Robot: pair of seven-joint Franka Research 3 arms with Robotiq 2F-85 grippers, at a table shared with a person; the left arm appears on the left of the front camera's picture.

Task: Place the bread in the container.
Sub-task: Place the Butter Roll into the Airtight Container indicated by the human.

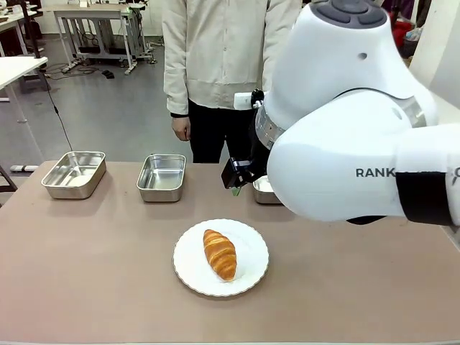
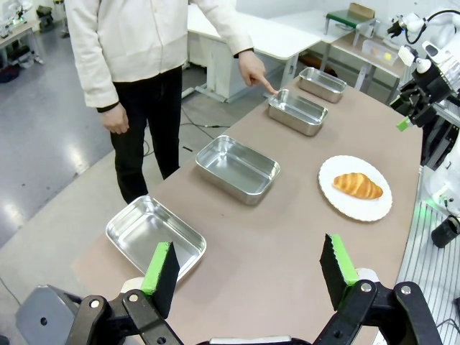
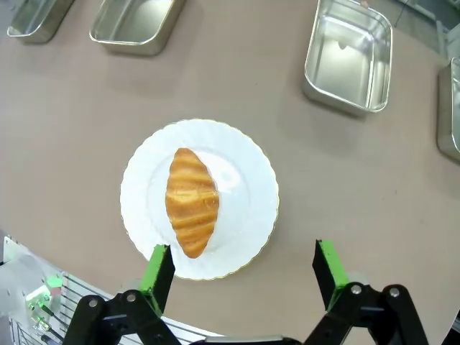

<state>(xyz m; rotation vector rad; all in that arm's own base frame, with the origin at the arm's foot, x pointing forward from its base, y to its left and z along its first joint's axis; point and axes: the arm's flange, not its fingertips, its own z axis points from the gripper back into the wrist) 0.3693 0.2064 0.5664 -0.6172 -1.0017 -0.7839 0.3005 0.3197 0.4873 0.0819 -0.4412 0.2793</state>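
Front view, brown table (image 1: 86,287) bearing bread (image 1: 220,254), grey floor (image 1: 108,115), white workbenches (image 1: 90,12) beyond

A polished grey floor (image 1: 108,108) catches pale overhead light in a workshop-like room. White worktables (image 1: 93,14) on metal legs line the far side, another white table (image 1: 14,68) juts in at the left edge, and a black cable (image 1: 62,122) trails across the floor. A matt brown tabletop (image 1: 86,273) spans the foreground. In the left wrist view, a cardboard box (image 2: 361,10) sits on a green-topped stand (image 2: 343,19).
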